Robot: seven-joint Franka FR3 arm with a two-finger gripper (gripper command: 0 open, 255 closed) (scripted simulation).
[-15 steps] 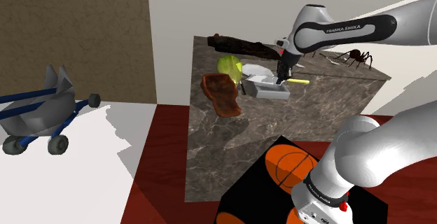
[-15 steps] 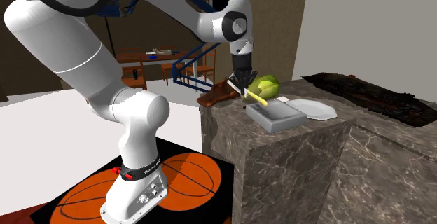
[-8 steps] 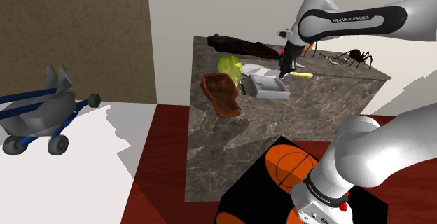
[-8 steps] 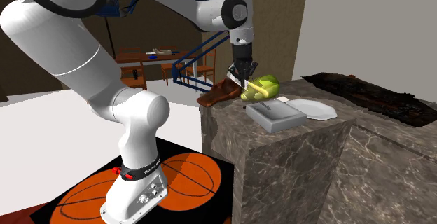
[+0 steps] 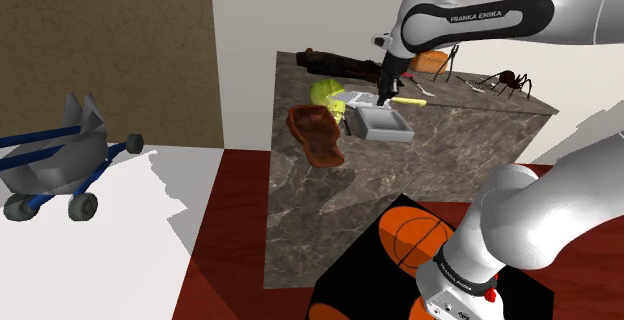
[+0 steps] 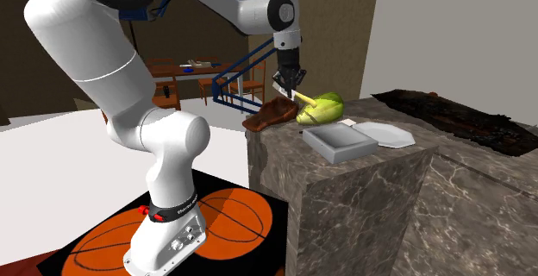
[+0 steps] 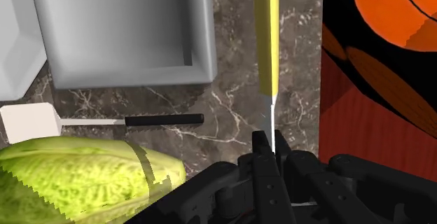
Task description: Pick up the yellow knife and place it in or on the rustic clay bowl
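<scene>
yellow-handled, thin-bladed knife (image 7: 267,33) hangs over the marbled tabletop (image 5: 470,118), its blade pinched in our closed black hand (image 7: 269,140). we should carry it level past the green lettuce (image 5: 328,94), then lower over the reddish-brown clay bowl (image 5: 316,138) before releasing.

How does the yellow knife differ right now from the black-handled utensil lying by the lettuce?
The yellow knife has a yellow handle; the black-handled utensil has a black one and a flat white head. The knife is clasped by its blade between the fingers, lifted; the utensil lies loose on the marble counter. Both are slim and straight.
</scene>
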